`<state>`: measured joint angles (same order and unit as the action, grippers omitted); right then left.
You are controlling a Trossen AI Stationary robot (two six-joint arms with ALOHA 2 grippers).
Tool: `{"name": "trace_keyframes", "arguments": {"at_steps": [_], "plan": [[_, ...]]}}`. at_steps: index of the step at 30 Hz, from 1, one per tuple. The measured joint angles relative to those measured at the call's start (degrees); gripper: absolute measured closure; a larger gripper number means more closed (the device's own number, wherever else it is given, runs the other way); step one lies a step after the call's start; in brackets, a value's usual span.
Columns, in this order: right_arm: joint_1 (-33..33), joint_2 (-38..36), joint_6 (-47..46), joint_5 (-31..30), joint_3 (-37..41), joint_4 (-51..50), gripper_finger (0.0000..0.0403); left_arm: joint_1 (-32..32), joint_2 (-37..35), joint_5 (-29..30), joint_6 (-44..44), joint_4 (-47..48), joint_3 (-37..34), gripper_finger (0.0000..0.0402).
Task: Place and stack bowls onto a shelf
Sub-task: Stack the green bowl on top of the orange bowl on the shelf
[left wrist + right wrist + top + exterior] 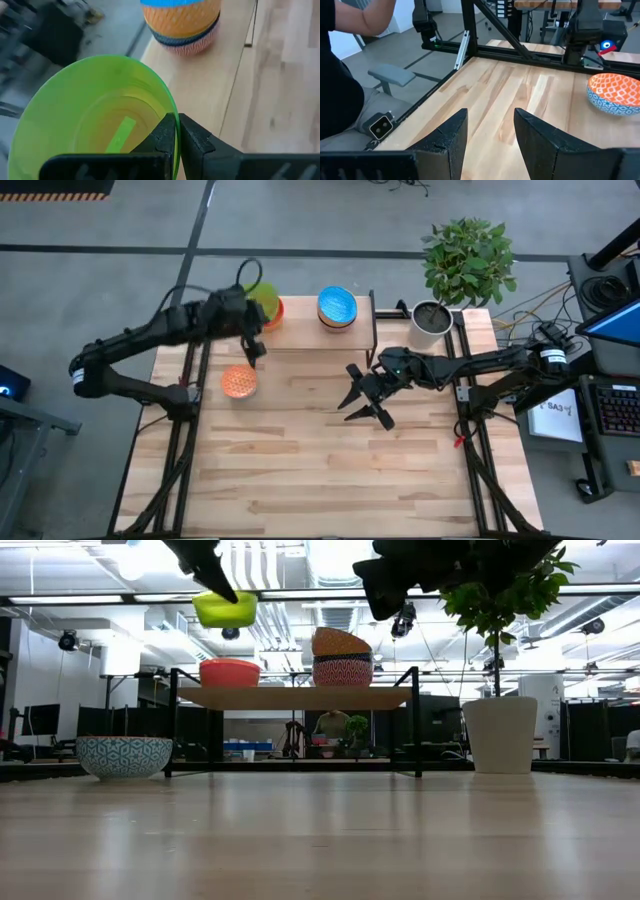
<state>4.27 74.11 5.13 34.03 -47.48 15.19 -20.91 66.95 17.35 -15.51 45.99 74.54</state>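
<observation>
Left wrist view shows the left gripper (177,131) pinched tight on the rim of the green bowl (95,120), held in the air above the red bowl (229,672) on the shelf (300,697). A stack of bowls (342,657) sits farther along the plank. Over the table (330,460), the right gripper (362,406) hangs with fingers partly open, holding nothing. The patterned bowl (124,755) rests on the table beside the shelf.

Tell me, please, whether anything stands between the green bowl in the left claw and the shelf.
The red bowl does: the left claw holds the green bowl above the red bowl on the shelf.
</observation>
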Motion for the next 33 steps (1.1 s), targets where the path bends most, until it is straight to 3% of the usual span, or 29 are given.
{"name": "trace_keyframes", "arguments": {"at_steps": [4, 10, 22, 33], "plan": [[0.0, 0.04, -0.04, 0.01, 0.0, -0.12, 0.0252, -7.51, 2.96, -10.91, -2.08, 0.2, 1.13, 0.0401], [0.0, 0.04, 0.0, -0.01, 0.0, -1.62, 0.0252, -13.12, 6.28, -15.2, -2.44, 0.55, 0.72, 0.0401], [0.0, 0.04, 0.76, -0.03, 0.02, -1.74, 0.0252, -13.85, 9.94, -10.94, -3.52, 0.0, 0.61, 0.0401], [0.0, 0.07, 1.03, -0.03, 0.01, -1.85, 0.0252, -14.09, 10.04, -10.74, -3.5, -0.82, 0.57, 0.0395]]}}
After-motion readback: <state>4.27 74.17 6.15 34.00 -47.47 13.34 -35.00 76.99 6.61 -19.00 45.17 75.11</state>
